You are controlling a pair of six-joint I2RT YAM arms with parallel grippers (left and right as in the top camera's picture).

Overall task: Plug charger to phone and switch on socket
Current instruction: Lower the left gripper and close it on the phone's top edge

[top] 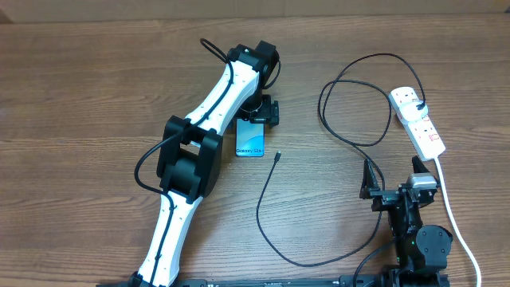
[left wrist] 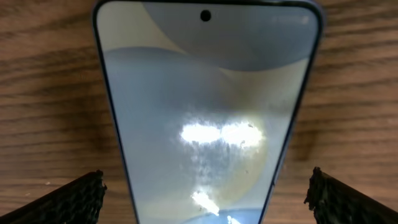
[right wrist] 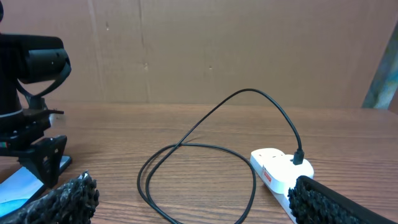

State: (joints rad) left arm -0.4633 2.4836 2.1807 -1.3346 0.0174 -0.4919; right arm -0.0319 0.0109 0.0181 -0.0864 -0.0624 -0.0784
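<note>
The phone (top: pixel 250 140) lies flat on the wooden table, light blue screen up, its "Galaxy" end toward the near side. My left gripper (top: pixel 256 118) hangs over the phone's far end. In the left wrist view the phone (left wrist: pixel 205 112) fills the frame and the left gripper (left wrist: pixel 208 208) stands open, a finger on each side of it with a gap to each edge. The charger (top: pixel 260 209) winds across the table, and its free tip (top: pixel 277 156) rests right of the phone. The socket (top: pixel 419 121) lies at the right with the white plug in it. My right gripper (top: pixel 392 171) is open and empty, near the socket (right wrist: pixel 273 173).
A thick white cord (top: pixel 454 223) runs from the socket toward the near edge, right of the right arm. The charger (right wrist: pixel 249 91) arches up and loops on the table ahead of the right gripper (right wrist: pixel 199 205). A brown cardboard wall (right wrist: pixel 217 50) stands behind the table.
</note>
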